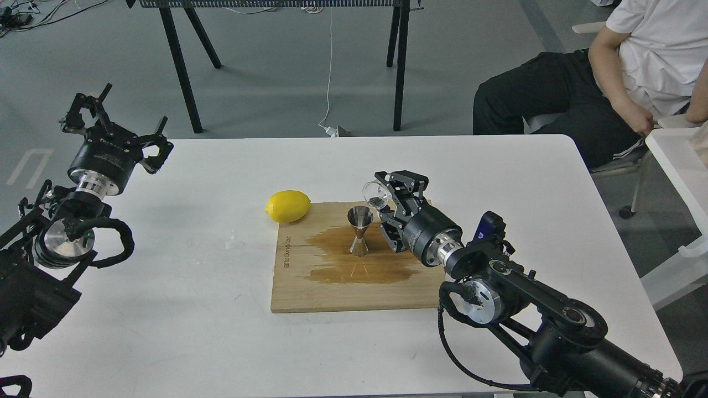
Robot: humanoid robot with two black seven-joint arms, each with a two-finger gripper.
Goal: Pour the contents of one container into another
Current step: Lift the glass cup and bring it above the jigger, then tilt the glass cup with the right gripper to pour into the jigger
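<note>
White table fills the view, with a wooden cutting board lying near its middle, a dark wet stain spread across it. On that stain stands the steel jigger, upright. The right gripper pinches the clear cup, tipped on its side just above and right of the jigger's rim. A lemon sits at the board's far left corner. The left gripper hangs over the table's far left edge, fingers spread, holding nothing. A seated person is at far right
</note>
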